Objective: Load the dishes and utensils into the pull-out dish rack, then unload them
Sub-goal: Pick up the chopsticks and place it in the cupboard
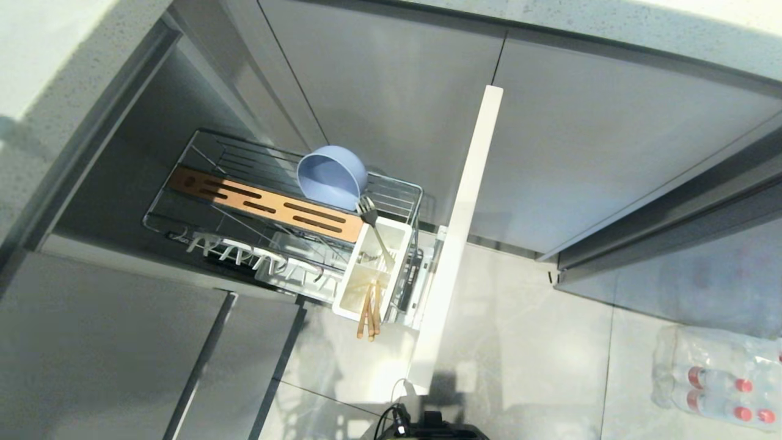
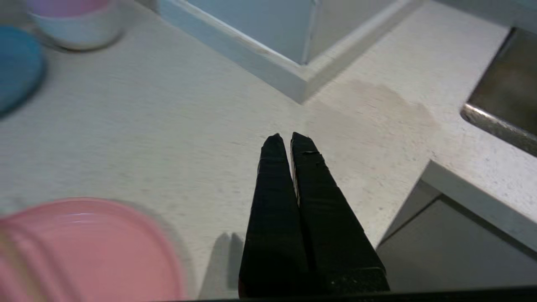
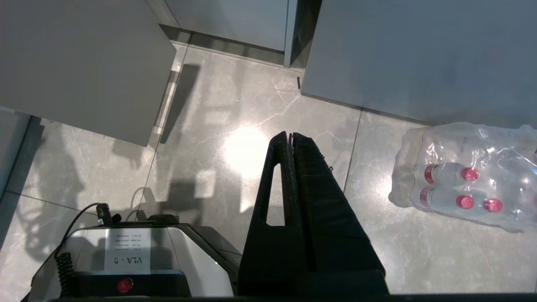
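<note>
The left gripper [image 2: 287,140] hangs above the pale countertop [image 2: 168,138], its two black fingers [image 2: 275,176] pressed together with nothing between them. The salmon-pink plate [image 2: 84,251] lies flat on the counter off to one side of the claw and nearer the wrist than the fingertips, apart from them. Farther out beyond the tips, on that same side, a blue plate [image 2: 16,67] and a pink-and-white bowl [image 2: 75,21] sit on the counter, well apart from the claw. On the claw's other side a steel sink edge [image 2: 499,121] shows past the counter's corner.

The right gripper [image 3: 290,136] is parked low over the grey floor tiles [image 3: 235,126], also clenched on nothing; a wrapped pack of water bottles [image 3: 465,176] lies on the floor to one side of it, and the robot's base [image 3: 138,260] sits on the other.

Neither claw is in the head view, where the pull-out dish rack [image 1: 281,214] stands drawn out of the cabinet. The periwinkle-blue bowl [image 1: 332,177] is tilted on its side in the wire basket behind the brown wooden strip [image 1: 269,205]. The fork [image 1: 374,229] stands tines up in the white utensil cup [image 1: 372,269], and the chopsticks [image 1: 369,315] stick out of the cup's front compartment.
</note>
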